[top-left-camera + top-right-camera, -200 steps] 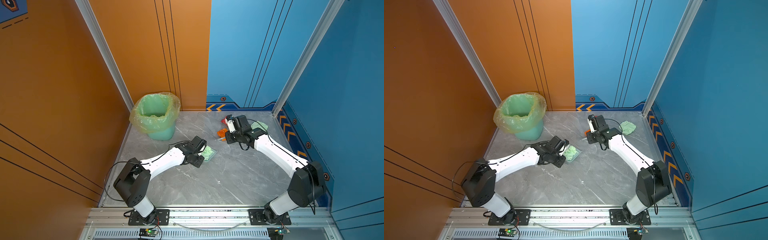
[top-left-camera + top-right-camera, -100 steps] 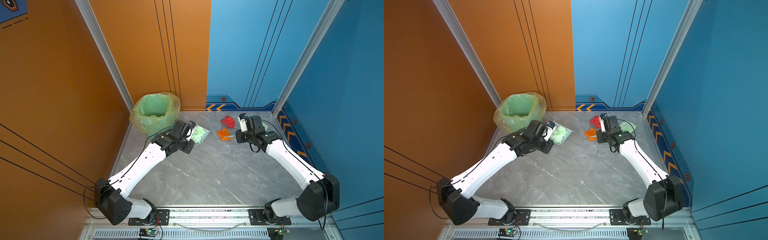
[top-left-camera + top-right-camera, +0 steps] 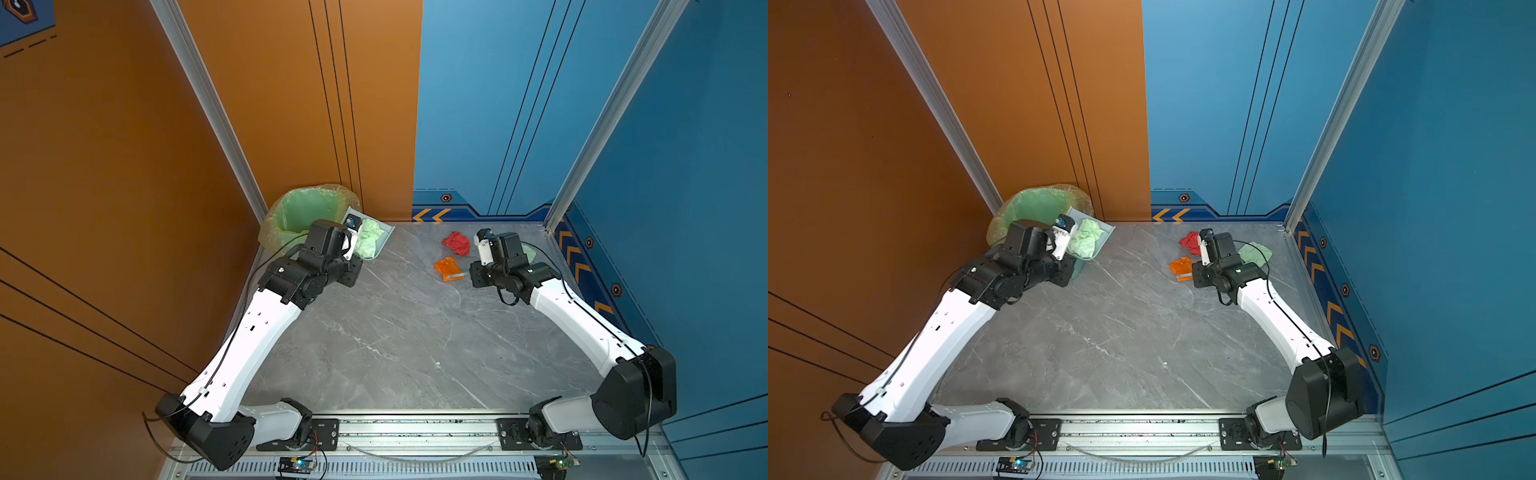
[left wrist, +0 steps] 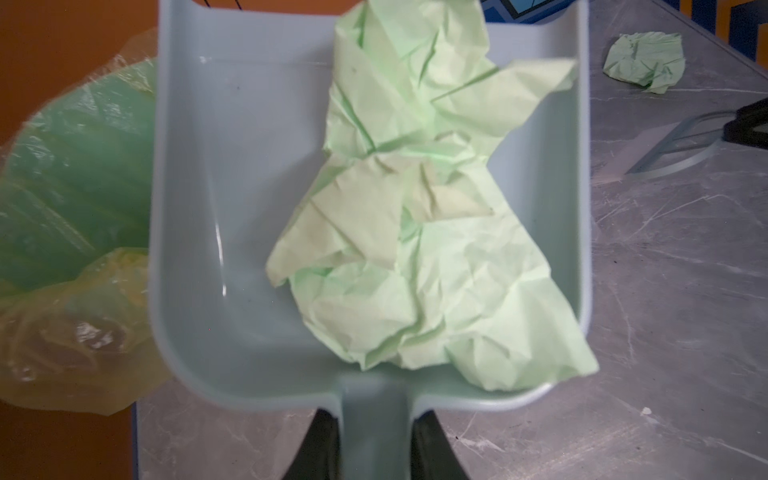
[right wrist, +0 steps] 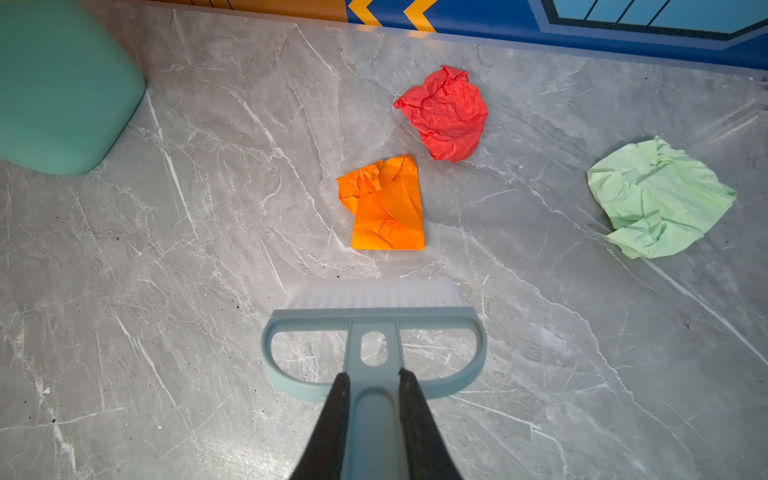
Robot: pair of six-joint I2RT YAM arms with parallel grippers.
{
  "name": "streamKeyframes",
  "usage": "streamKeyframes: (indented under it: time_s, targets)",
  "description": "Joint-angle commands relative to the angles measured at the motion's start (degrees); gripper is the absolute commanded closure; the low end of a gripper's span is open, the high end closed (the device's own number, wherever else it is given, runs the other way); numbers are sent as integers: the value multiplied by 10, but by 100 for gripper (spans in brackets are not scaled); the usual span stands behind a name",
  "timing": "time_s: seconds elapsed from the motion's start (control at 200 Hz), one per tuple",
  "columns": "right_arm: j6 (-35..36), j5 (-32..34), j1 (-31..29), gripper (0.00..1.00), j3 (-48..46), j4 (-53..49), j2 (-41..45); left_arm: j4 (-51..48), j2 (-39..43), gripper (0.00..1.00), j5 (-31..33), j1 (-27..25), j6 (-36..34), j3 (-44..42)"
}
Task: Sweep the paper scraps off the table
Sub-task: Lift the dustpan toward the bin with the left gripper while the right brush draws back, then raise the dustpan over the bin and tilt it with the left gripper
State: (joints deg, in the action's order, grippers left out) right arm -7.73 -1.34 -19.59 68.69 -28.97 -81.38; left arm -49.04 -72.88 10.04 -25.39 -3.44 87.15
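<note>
Left gripper: clamps dustpan handle; green scrap ahead, cut off. Right gripper: clamps brush handle, end unseen.

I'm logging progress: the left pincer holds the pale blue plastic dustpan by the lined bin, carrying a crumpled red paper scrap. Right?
One slip: the pale blue plastic dustpan carries a crumpled pale green paper scrap, not a red one, as the left wrist view shows. The left pincer does hold that dustpan by the green-lined bin.
</note>
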Motion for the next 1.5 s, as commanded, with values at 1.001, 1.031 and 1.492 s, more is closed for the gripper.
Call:
streamKeyframes:
  time_s: [1.001, 1.031, 1.492]
  targets:
    - [-14, 5, -11, 100, -29, -2, 12, 13, -143, 91, 241, 219, -208, 150]
    - [-14, 4, -11, 100, -31, -1, 13, 17, -150, 91, 248, 220, -214, 152]
    - [-20, -2, -11, 100, -47, 15, 24, 25, -237, 91, 289, 218, -303, 207]
